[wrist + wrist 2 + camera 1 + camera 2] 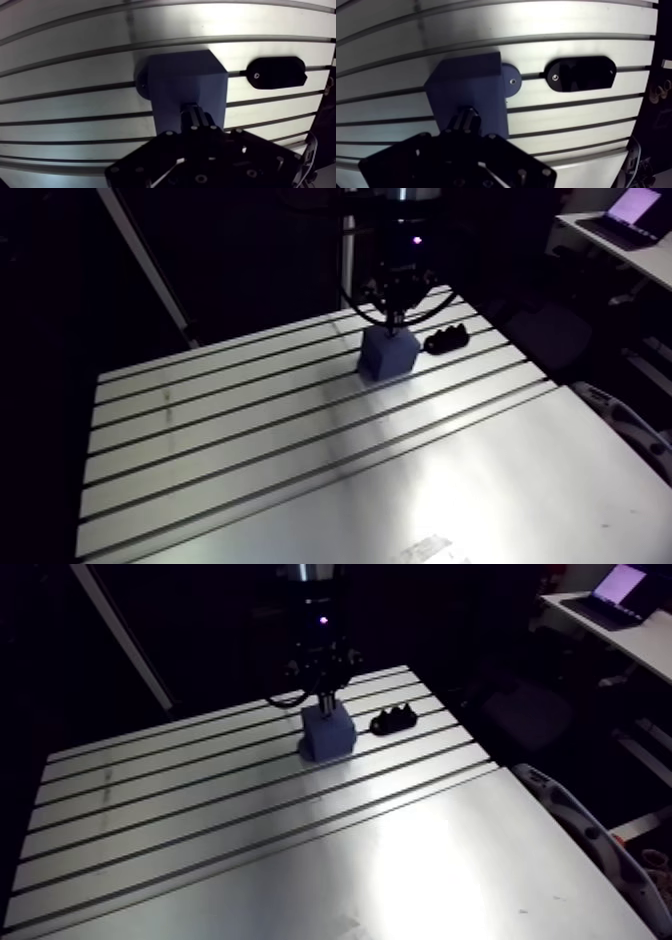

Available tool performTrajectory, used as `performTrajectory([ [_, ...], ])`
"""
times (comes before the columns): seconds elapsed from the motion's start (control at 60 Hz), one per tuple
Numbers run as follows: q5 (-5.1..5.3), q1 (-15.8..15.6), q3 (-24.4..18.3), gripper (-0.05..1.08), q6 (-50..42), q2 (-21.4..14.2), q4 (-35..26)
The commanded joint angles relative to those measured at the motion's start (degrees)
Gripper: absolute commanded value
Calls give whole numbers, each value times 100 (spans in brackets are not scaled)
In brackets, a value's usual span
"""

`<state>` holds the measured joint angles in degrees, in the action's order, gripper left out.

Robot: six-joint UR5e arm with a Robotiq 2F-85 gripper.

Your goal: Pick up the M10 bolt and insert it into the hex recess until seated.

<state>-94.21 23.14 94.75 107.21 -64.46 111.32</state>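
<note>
The slotted table (250, 418) is carrying a blue block (180, 75), a black holder (276, 72) lying just right of it. The gripper (195, 120) is hanging over the block, fingers apparently pinching the bolt (467, 119). Insertion is likely underway, calling for straight descent until seated.

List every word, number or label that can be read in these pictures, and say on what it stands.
No text can be read here.
Blue block: no text shows.
Black part: no text shows.
Pale patch on the table: too blurred to read.
</note>
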Motion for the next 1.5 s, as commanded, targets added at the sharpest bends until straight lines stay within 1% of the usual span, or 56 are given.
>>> performTrajectory([
  [0.017,-14,7,21,108,99,16,9],
  [1.5,-14,15,49,108,147,27,26],
])
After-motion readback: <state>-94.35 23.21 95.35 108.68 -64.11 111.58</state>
